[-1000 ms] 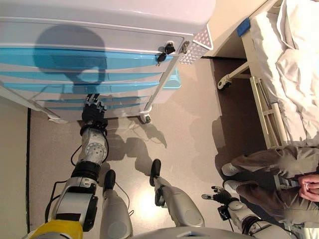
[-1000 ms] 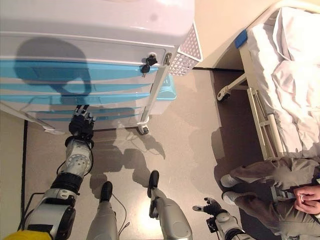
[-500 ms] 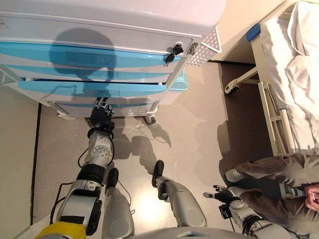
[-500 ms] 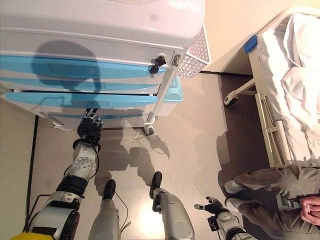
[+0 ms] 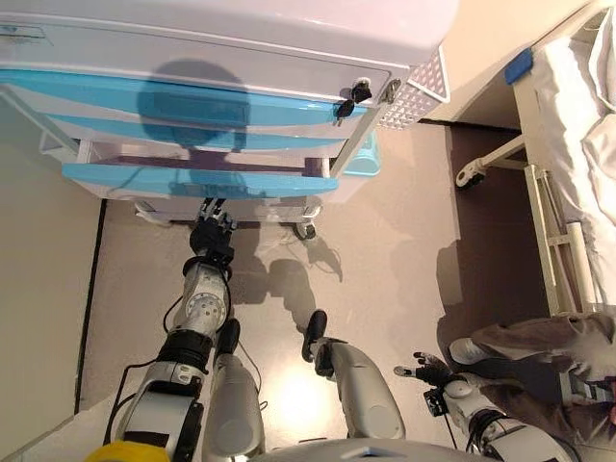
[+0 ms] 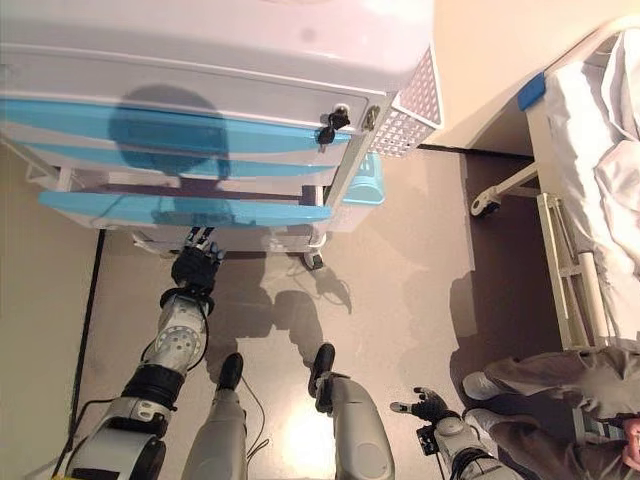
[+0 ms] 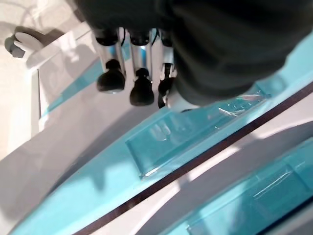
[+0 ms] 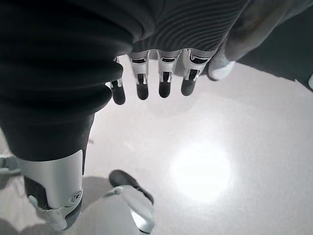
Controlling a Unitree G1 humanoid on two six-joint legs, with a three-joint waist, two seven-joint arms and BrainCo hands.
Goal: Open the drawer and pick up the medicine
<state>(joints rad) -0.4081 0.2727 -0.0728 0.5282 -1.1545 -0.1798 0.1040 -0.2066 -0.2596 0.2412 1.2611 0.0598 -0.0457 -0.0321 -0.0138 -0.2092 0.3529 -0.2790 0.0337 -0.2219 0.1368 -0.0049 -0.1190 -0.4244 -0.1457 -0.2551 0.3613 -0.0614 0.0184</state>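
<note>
Our left hand [image 5: 213, 234] reaches up beneath the front of the pulled-out translucent blue drawer [image 5: 197, 180] of the white medical cart [image 5: 241, 38]. Its fingers [image 7: 141, 93] show side by side just under the drawer's edge, hooked on it and pulling the drawer open. That drawer stands out further than the other blue drawer fronts [image 5: 173, 101] stacked beyond the hand, and a dark gap shows behind its front panel. We cannot see any medicine in the views; the inside of the drawer is hidden from us.

Our right hand [image 6: 428, 406] hangs low at our side, well apart from the cart, with its fingers [image 8: 164, 86] relaxed and spread over the pale shiny floor [image 5: 385, 250], holding nothing. Just beside that hand a seated person's grey trouser legs and white shoe [image 5: 469, 350] show. Further past them stands a hospital bed with white sheets and a cream frame [image 5: 553, 221]. A white perforated basket [image 5: 416, 91] hangs on the cart's side, next to a set of black keys [image 5: 349, 99].
</note>
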